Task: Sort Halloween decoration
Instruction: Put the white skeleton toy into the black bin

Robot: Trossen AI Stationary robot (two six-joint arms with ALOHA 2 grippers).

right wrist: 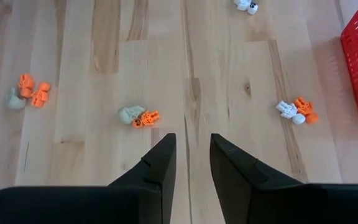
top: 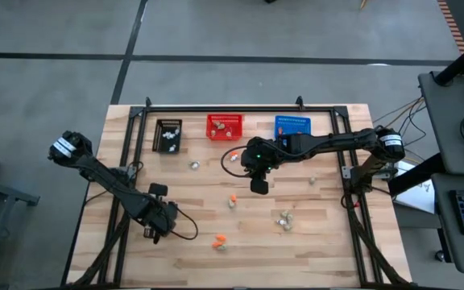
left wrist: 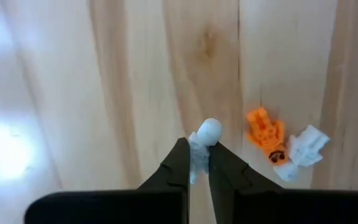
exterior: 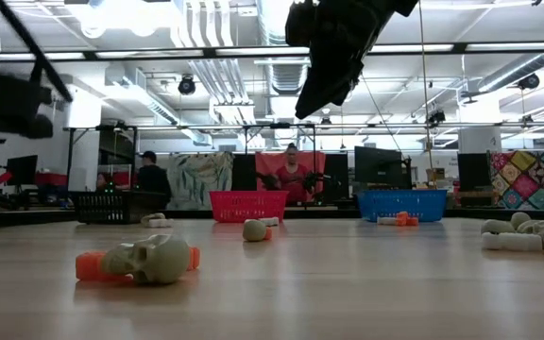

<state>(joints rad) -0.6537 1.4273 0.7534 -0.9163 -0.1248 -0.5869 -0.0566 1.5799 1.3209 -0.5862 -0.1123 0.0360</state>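
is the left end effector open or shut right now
Shut, with nothing in it: in the left wrist view the left end effector has its dark fingers above a small white trinket on the wooden table.

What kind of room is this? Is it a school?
Probably not a school, more likely a robot lab or workshop. Bare pipes and strip lights run along the ceiling, people sit at computer screens in the back, and a wooden table has two robot arms fixed to it.
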